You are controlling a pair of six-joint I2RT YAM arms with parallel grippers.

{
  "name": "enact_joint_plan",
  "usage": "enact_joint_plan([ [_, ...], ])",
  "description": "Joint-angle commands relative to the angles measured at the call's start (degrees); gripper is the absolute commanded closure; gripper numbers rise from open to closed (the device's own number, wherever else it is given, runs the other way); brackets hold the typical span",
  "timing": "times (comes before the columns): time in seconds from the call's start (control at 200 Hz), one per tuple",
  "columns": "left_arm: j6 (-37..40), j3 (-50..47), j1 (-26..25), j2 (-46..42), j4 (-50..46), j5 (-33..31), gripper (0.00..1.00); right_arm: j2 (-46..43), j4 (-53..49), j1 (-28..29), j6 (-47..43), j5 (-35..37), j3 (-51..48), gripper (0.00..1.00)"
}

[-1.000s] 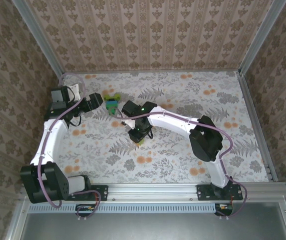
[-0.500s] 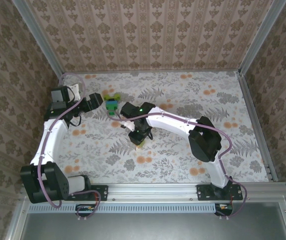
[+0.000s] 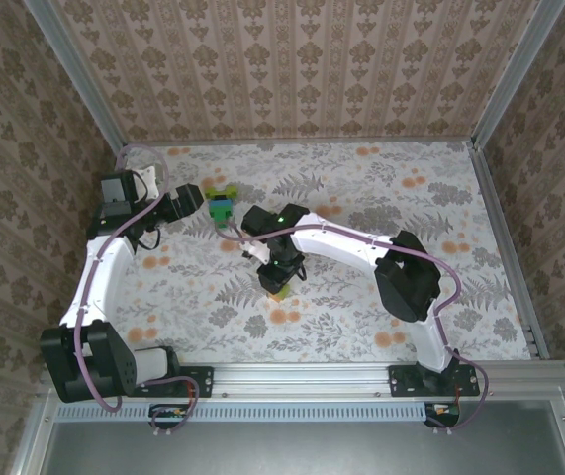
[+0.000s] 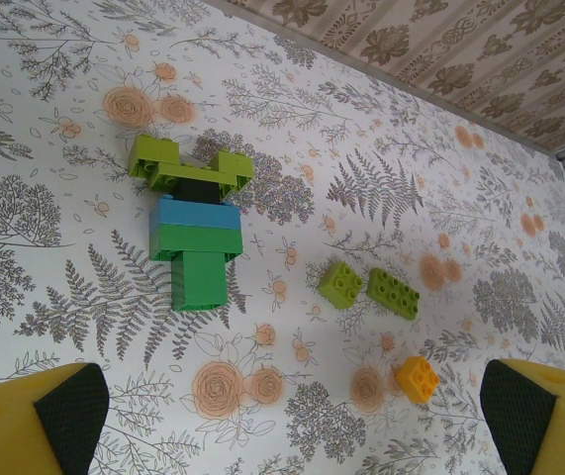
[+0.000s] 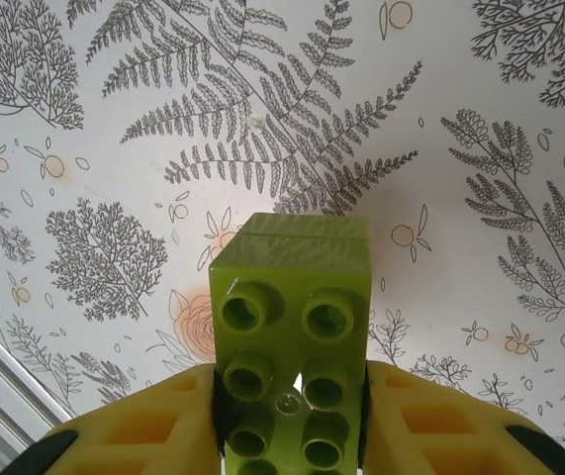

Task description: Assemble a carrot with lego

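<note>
The carrot [image 4: 195,226] lies flat as a joined cluster: lime pieces at the far end, then black, blue and green. Seen from above, the carrot [image 3: 221,207] sits just right of my left gripper [image 3: 187,203]. My left gripper [image 4: 292,421] hangs open above bare table, its yellow fingertips [image 4: 40,416] wide apart. Loose lego lie to the right: a lime brick [image 4: 340,285], a green brick [image 4: 393,293] and an orange brick [image 4: 417,378]. My right gripper [image 5: 292,416] is shut on a long lime-green brick [image 5: 292,327], studs facing the camera. From above, the right gripper [image 3: 280,282] is mid-table.
Flower-patterned table cloth [image 3: 361,198] covers the table, with patterned walls on three sides and a metal rail [image 3: 500,233] along the near edge. The right arm [image 3: 401,272] bends across the middle. A patterned wall stands at the far right.
My right gripper has shifted slightly toward the near edge with the lime-green brick in it. The left arm has not moved.
</note>
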Motion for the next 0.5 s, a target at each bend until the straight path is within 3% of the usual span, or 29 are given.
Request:
enact_joint_plan([
  [0.0, 0.9, 1.7, -0.1, 0.4, -0.6, 0.4, 0.00, -0.9, 1.2, 0.2, 1.1, -1.4, -1.3, 0.63],
  [0.17, 1.0, 1.6, -0.1, 0.4, -0.7, 0.3, 0.00, -0.8, 1.7, 0.1, 1.2, -1.1, -1.4, 0.56],
  [0.495, 1.1, 1.7, -0.1, 0.5, -0.8, 0.2, 0.00, -2.7, 2.2, -0.7, 1.2, -1.0, -1.2, 0.32],
])
